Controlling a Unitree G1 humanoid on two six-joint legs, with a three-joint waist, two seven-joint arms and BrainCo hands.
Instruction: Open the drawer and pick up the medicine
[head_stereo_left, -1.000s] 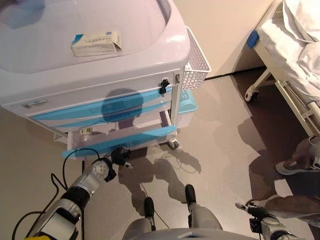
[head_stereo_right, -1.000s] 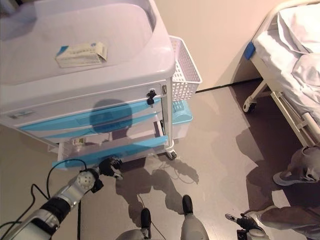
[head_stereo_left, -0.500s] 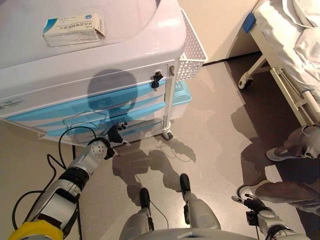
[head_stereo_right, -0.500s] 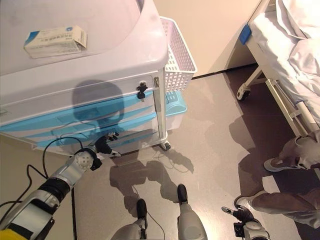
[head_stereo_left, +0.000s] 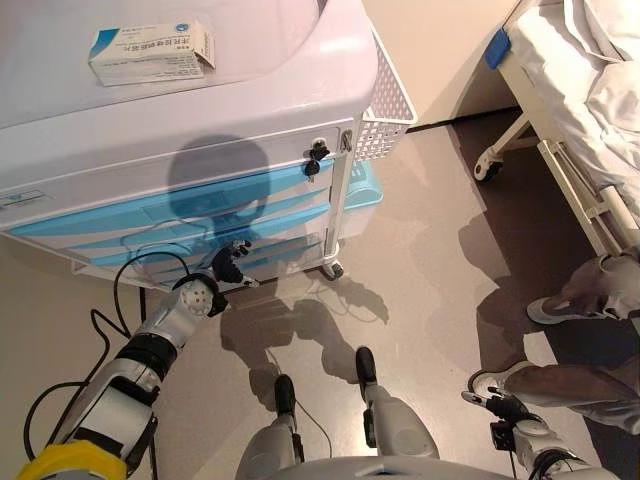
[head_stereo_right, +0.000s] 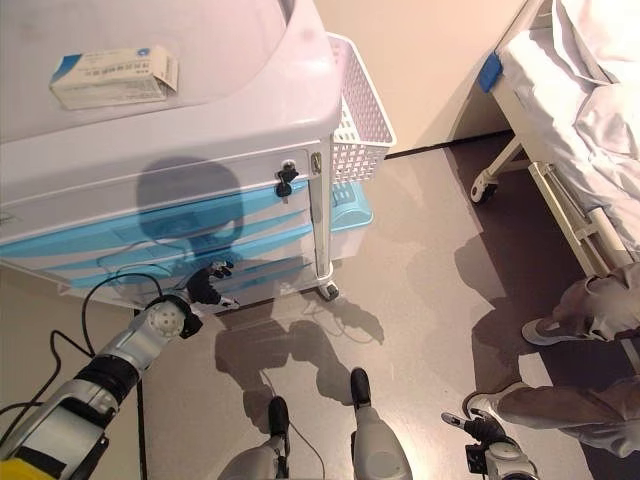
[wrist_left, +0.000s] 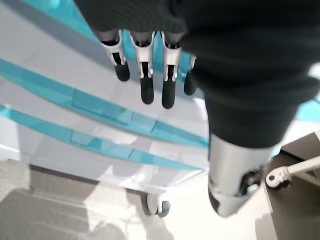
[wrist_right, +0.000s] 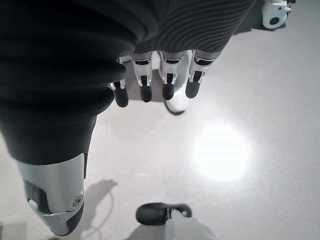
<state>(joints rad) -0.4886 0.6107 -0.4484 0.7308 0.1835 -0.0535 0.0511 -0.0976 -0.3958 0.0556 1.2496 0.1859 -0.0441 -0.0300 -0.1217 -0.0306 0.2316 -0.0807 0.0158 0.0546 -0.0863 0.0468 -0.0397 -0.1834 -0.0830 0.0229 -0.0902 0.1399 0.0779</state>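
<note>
At ten o'clock on the cart top (head_stereo_left: 300, 80) lies the medicine box (head_stereo_left: 152, 54), while the left hand (head_stereo_left: 228, 267), fingers relaxed and empty, hovers by the closed bottom drawer (head_stereo_left: 200, 262) and the right hand (head_stereo_left: 497, 407) hangs loose at five o'clock.

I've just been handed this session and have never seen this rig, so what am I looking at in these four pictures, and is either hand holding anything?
The two wide pictures come from the humanoid robot's head, looking down. The two close ones come from cameras on its wrists.

In front stands a white medical cart with blue-fronted drawers, all shut. A medicine box lies on the cart's top. A white basket hangs on its side, and a bed stands to the right, with a person's legs near it.

The left hand is by the lowest drawer, its fingers relaxed and empty. The right hand hangs low by the robot's side, open over bare floor. Neither hand holds anything.
</note>
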